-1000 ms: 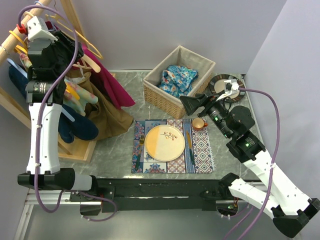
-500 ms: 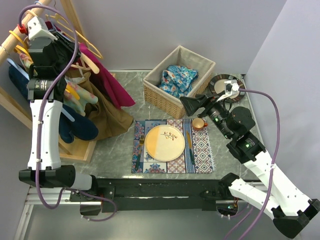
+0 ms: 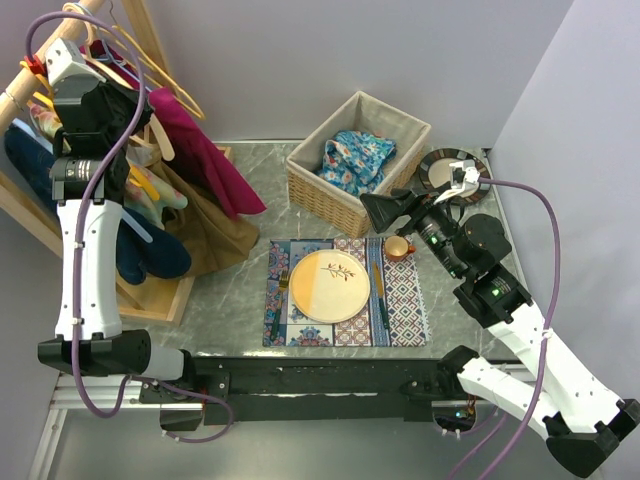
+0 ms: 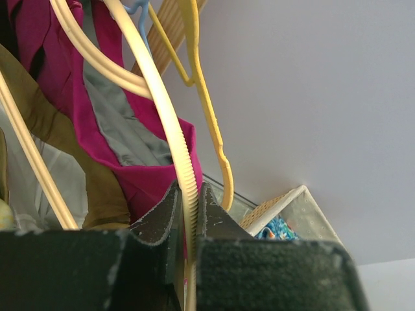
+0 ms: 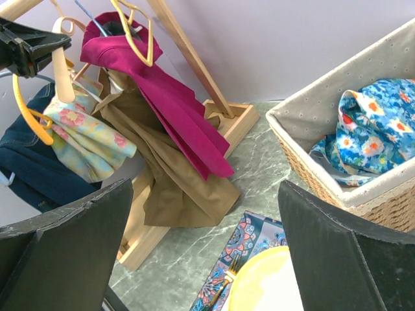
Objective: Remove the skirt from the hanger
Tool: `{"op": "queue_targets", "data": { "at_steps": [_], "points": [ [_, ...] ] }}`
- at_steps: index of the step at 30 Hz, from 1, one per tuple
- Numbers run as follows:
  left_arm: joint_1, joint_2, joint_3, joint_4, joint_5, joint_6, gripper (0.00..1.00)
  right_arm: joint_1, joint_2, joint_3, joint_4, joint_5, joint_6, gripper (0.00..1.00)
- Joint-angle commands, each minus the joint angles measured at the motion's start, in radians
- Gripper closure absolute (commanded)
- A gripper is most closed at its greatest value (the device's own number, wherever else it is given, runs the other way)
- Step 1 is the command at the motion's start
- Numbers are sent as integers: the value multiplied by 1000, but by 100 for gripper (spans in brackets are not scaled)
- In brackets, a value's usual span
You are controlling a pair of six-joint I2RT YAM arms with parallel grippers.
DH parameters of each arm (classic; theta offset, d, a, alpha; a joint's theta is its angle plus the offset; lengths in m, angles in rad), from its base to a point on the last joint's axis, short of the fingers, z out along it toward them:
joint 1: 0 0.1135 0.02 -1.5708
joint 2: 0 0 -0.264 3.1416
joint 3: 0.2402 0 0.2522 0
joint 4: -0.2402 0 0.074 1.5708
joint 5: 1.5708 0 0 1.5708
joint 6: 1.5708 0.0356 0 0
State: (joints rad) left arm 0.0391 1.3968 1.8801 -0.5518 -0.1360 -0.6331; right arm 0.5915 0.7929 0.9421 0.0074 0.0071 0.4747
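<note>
Overhead and right-wrist cameras both face the clothes rack [image 3: 158, 303] [image 5: 186, 50].

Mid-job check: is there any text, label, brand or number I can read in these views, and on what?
No readable text in any view.
The plate shows only a sprig drawing; the placemat and the blue cloth in the basket only patterns.
The cream hanger in the left gripper bears no marking that shows.

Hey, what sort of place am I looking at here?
Probably a mock household set on a robot test bench: a wooden clothes rack hung with garments, a wicker basket of cloth, and a plate on a placemat.
</note>
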Motion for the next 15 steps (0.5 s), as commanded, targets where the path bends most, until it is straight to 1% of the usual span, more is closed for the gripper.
{"op": "queue_targets", "data": {
  "at_steps": [1, 7, 12, 15],
  "points": [
    [-19, -59, 86, 125, 128, 93, 99, 7, -11, -2, 51, -4, 4, 0],
    [-19, -62, 109, 144, 176, 118, 99, 5, -15, -3, 49, -4, 4, 0],
    [-21, -76, 96, 205, 219, 147, 99, 7, -23, -3, 48, -4, 2, 0],
    [-19, -67, 111, 214, 233, 170, 99, 5, -26, -6, 46, -4, -1, 0]
  ]
}}
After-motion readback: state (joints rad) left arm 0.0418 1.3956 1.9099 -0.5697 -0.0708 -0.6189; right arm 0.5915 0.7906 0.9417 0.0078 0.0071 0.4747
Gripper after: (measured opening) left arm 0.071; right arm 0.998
